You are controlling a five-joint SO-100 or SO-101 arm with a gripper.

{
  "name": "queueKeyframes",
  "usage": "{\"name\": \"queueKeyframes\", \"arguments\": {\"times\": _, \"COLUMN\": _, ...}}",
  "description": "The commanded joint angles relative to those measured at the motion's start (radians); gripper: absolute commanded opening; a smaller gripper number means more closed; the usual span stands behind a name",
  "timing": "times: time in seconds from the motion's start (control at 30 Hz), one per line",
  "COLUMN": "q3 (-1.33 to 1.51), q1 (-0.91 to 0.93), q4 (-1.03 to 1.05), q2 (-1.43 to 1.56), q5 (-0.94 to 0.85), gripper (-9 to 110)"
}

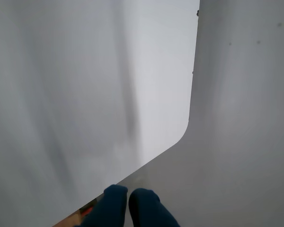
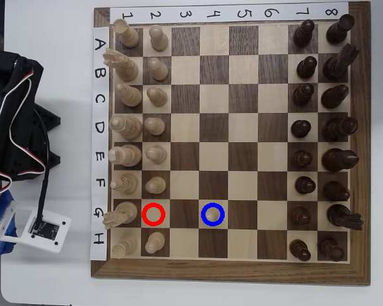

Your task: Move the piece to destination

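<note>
Black arm segments [image 2: 13, 121] with a white camera module [image 2: 48, 227] sit left of the chessboard [image 2: 230, 271], entirely off its frame in the overhead view. Just inside the chessboard's left edge stand the pale pieces in two columns; the second column has a gap on row G, where the red ring [image 2: 153, 214] marks an empty square. Two squares further right on the same row, the destination [image 2: 212, 215] encloses a small pale round shape, judged to be the head of the piece [image 2: 213, 215] seen from above, standing upright. The dark pieces occupy the chessboard's right edge. In the wrist view the gripper [image 1: 128, 201] shows two dark blue fingertips pressed together with nothing between them, facing a plain grey surface. Judgement: placement is complete and the arm is at its parked position. No further move is required beyond confirming that the piece sits centred in the blue ring.
</note>
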Motion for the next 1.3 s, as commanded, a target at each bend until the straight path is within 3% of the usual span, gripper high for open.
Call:
{"name": "queueKeyframes", "arguments": {"times": 0.0, "q3": -0.008, "q1": 0.026, "q4": 0.000, "q2": 0.060, "q5": 0.031, "gripper": 0}}
{"name": "queueKeyframes", "arguments": {"times": 1.27, "q3": -0.009, "q1": -0.064, "q4": 0.011, "q2": 0.060, "q5": 0.006, "gripper": 0}}
